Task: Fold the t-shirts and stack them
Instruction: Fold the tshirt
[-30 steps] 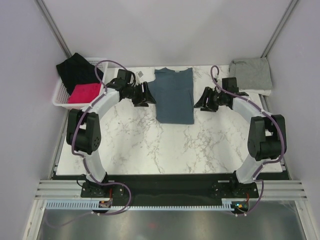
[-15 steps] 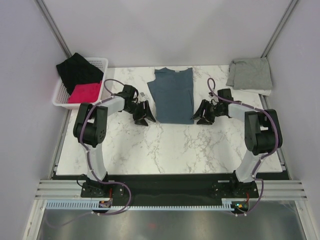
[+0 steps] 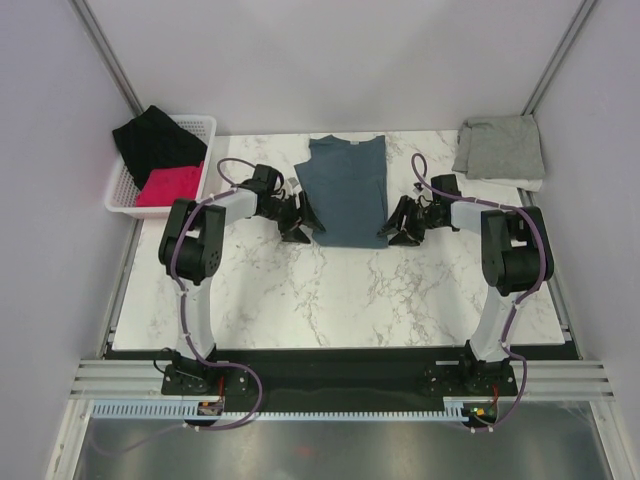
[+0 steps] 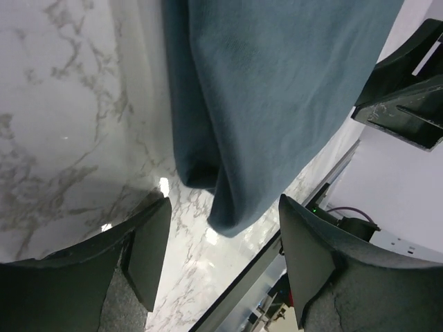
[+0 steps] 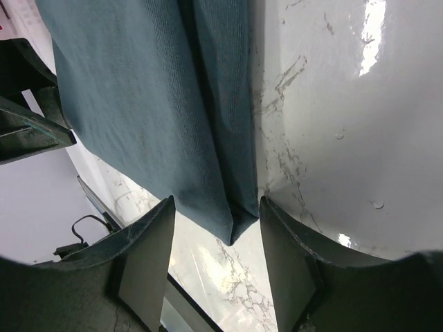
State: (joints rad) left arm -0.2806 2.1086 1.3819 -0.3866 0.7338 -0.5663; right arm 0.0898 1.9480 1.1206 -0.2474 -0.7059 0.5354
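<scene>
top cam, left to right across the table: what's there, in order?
white basket → left gripper → slate-blue t-shirt → right gripper → grey t-shirt

Slate-blue t-shirt (image 3: 347,192) flat mid-table, sides folded in; grey t-shirt (image 3: 500,147) folded, far right corner.

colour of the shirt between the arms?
Dark slate-blue t-shirt; clearest in the top external view.
</scene>
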